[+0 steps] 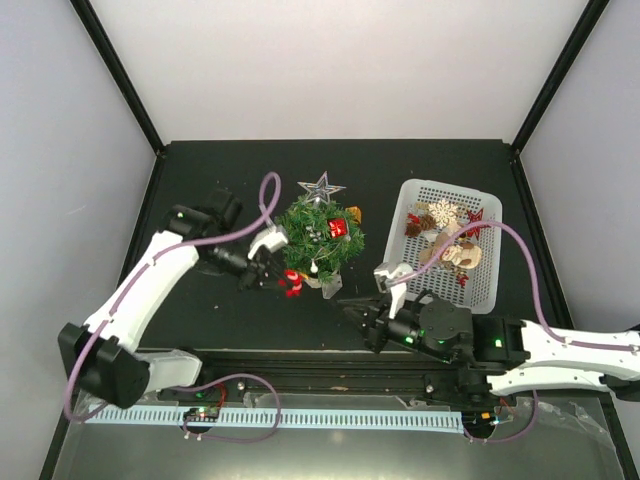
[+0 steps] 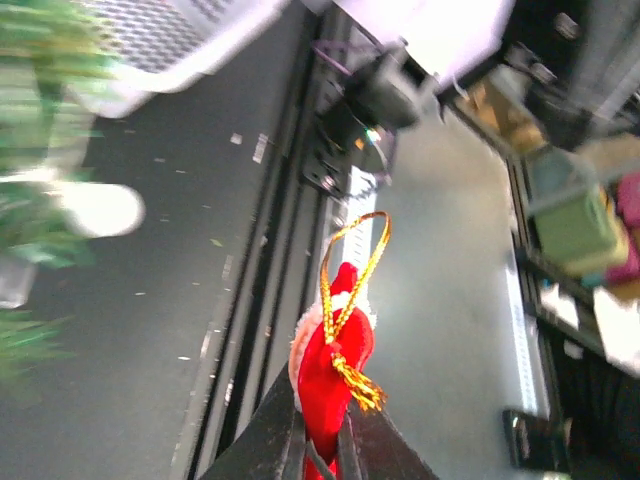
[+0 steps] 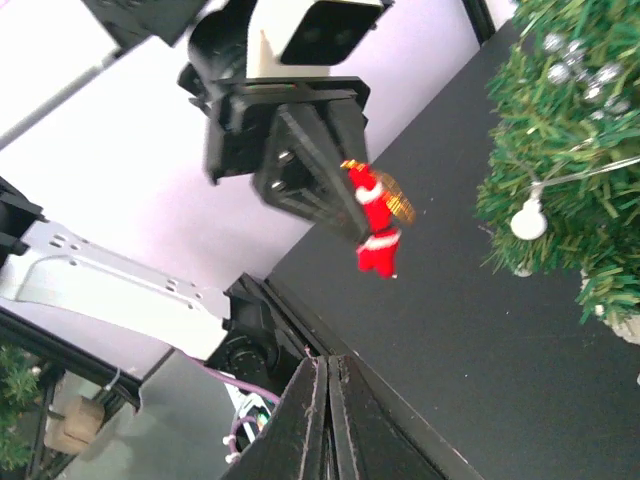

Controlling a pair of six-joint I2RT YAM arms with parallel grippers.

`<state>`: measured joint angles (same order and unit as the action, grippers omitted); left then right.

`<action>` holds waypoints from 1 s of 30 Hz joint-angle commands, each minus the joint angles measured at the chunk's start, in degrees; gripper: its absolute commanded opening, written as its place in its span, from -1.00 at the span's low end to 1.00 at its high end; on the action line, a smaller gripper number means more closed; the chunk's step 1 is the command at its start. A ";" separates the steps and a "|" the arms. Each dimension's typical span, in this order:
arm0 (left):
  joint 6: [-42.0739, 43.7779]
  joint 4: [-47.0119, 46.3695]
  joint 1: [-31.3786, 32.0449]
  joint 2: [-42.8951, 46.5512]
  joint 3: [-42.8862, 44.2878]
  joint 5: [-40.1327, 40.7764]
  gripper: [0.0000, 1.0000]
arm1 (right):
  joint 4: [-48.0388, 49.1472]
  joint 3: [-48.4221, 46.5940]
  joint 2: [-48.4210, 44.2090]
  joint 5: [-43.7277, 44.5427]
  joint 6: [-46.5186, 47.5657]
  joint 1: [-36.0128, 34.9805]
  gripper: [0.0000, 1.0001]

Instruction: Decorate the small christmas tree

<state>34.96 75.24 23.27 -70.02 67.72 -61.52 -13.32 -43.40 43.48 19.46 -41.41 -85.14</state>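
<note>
Reaching in from the left of the small christmas tree [image 1: 320,237], the left arm [image 1: 140,290] — smooth white shells over black joints, a mauve cable looping along it — has the left gripper [image 1: 277,277] just beside the tree's lower left branches. Its black wedge-shaped fingers [image 2: 268,440] are pinched tight on a small red Santa ornament [image 2: 335,365], soft and felt-like with fluffy white trim. A thin gold cord loop [image 2: 355,255] of twisted thread stands up from the ornament, knotted at its foot. The ornament sits close to the tree's left side; whether it touches the needles cannot be told.

The tree stands upright near the middle of the matte black table [image 1: 220,170], a bushy round mass of dark-green bristly needles on a small white pot [image 1: 326,284]. A spiky silver glitter star [image 1: 321,188] shows at its far edge, and a glossy red box-shaped ornament [image 1: 337,227] nests in its branches. A round white bauble [image 3: 527,220] and silver beads [image 3: 575,65] hang there too.

In front of the tree and slightly to its right, the right gripper [image 1: 347,306] points toward the pot, its slim black fingers [image 3: 305,430] pressed flat together with nothing between them.

To the right of the tree, near it but not touching, lies a white plastic mesh basket [image 1: 482,288] — rectangular, rounded at the corners — heaped with ornaments [image 1: 445,235] in cream, brown and red.
</note>
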 commanded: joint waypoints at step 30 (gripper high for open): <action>-14.86 -18.25 -24.11 -2.89 1.71 12.09 -0.97 | -1.95 1.73 -2.07 7.48 -0.40 -0.20 -0.88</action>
<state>24.51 64.36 -0.43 -74.15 69.34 -55.00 -16.29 -41.58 41.85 24.88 -42.28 -85.14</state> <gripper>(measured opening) 0.058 0.060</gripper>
